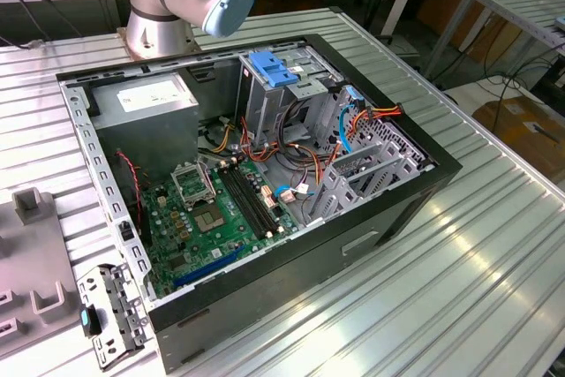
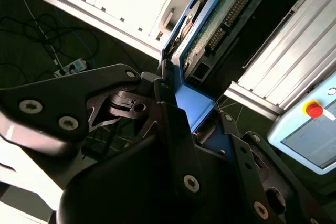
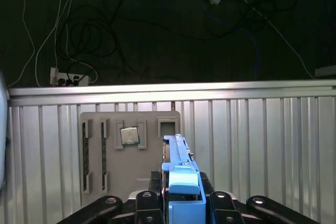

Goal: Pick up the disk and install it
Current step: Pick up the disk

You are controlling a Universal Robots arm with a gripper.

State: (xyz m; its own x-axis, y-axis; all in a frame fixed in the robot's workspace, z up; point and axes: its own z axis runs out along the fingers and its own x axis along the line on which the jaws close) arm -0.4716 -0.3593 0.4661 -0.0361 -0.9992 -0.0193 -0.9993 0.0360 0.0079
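On ribbed metal table [image 1: 477,271] sits open computer case [image 1: 291,282], bare tabletop around; cabled dark floor [image 3: 157,40] past table edge; gripper [image 3: 181,207] clamps blue-framed disk [image 3: 182,178] near grey tray [image 3: 149,169]

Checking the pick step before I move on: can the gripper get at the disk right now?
Probably yes. In both wrist views the disk already sits between the jaws of the gripper, which look closed on its blue frame, with nothing in between.
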